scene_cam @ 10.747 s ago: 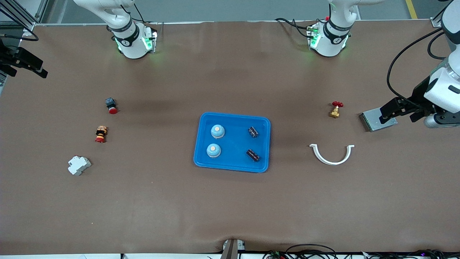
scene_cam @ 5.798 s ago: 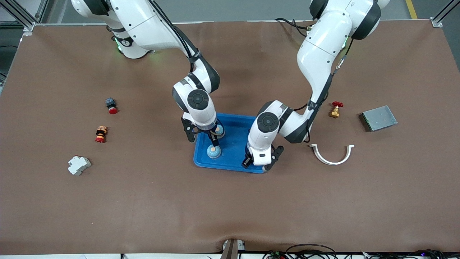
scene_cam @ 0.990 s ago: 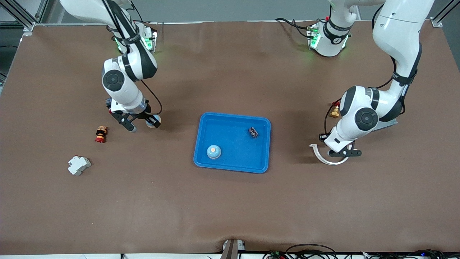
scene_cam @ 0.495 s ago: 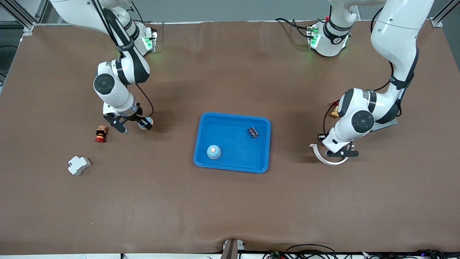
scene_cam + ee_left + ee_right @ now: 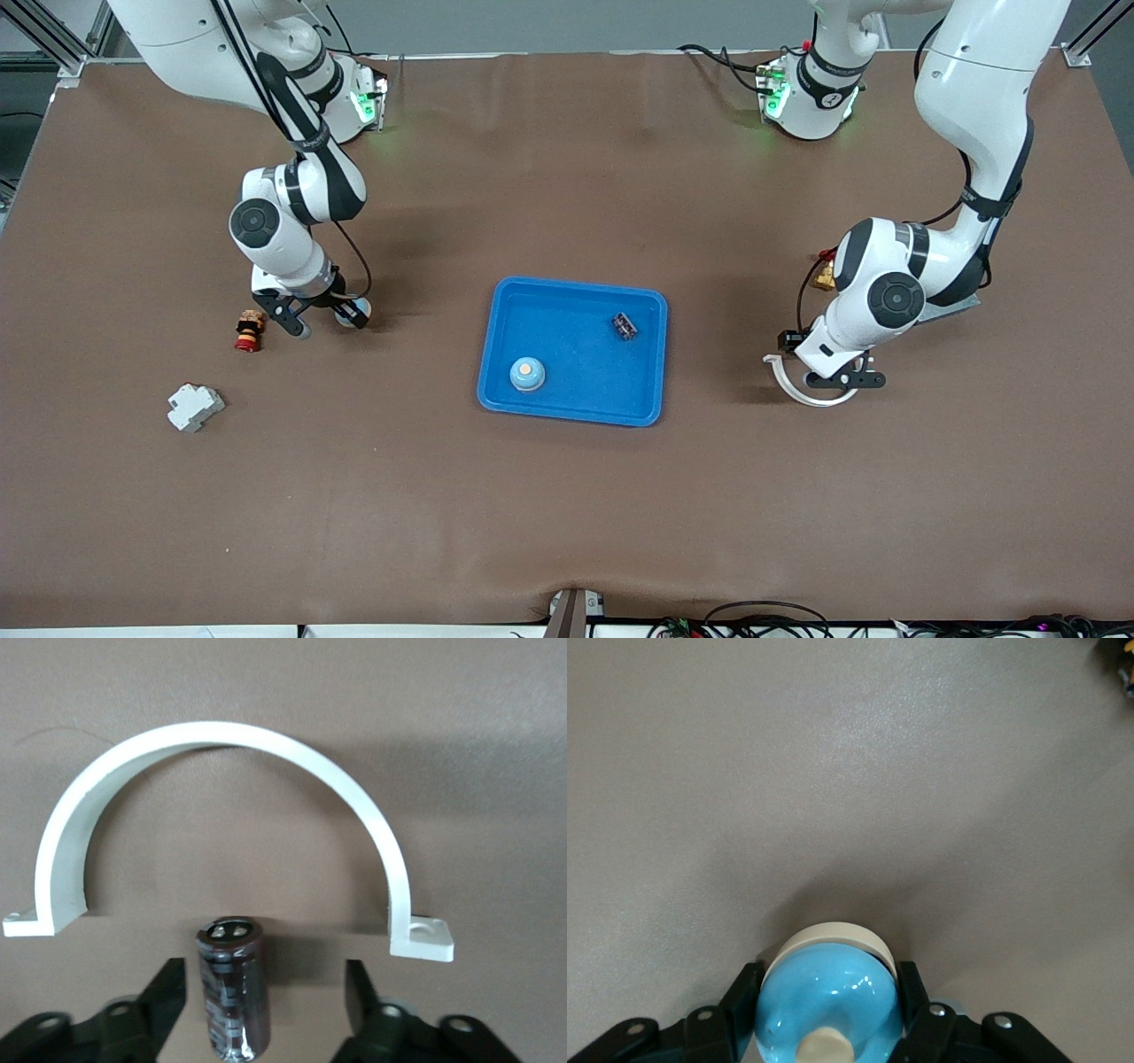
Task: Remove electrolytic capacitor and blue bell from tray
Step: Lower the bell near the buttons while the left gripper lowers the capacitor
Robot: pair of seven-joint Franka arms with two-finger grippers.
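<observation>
My right gripper [image 5: 328, 321] is shut on a light-blue bell [image 5: 828, 1001] with a cream button, low over the brown table beside a red-and-yellow part; the bell also shows in the front view [image 5: 354, 310]. My left gripper [image 5: 264, 974] is open, low over a white curved bracket [image 5: 221, 740]. A dark capacitor [image 5: 232, 988] lies on the table between its fingers, touching neither, at the bracket's open side. In the front view this gripper [image 5: 842, 379] hides that capacitor. A second bell [image 5: 526, 374] and a second capacitor [image 5: 625, 325] sit in the blue tray [image 5: 496, 354].
A red-and-yellow stacked part [image 5: 249, 330] and a white breaker [image 5: 195, 407] lie toward the right arm's end. A brass valve [image 5: 824, 276] and a grey metal plate [image 5: 961, 306] lie by the left arm, partly hidden by it.
My right gripper has carried the bell a little farther from the tray, toward the red-and-yellow part. My left gripper has come down over the bracket.
</observation>
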